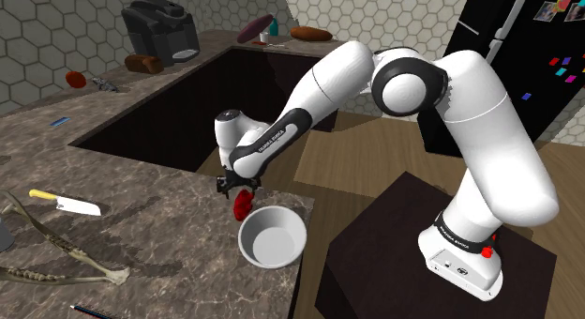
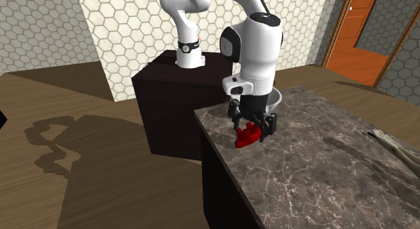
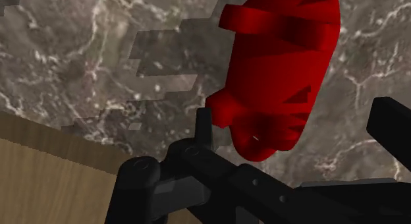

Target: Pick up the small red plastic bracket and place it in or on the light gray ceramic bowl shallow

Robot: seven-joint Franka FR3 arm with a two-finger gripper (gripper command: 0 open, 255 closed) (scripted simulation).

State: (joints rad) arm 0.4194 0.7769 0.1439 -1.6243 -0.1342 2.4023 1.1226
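The small red bracket (image 1: 244, 205) (image 2: 247, 136) (image 3: 276, 78) lies on the dark marble countertop (image 1: 141, 233), close to its edge. My black gripper (image 1: 240, 186) (image 2: 254, 123) (image 3: 296, 124) hangs just above it, open, with the fingers wide apart on either side. One fingertip (image 3: 204, 120) is nearly against the bracket; the other (image 3: 392, 124) stands apart from it. The light grey shallow bowl (image 1: 272, 237) (image 2: 276, 97) sits on the counter right beside the bracket, toward the stand, and holds nothing.
Dark cabinet fronts and open floor lie behind the gripper in the shoulder view. A yellow-handled knife (image 1: 66, 205) and long tongs (image 1: 66, 256) lie at the counter's left. A coffee machine (image 1: 159, 31) stands at the back. The dark stand (image 1: 403, 242) is right of the counter edge.
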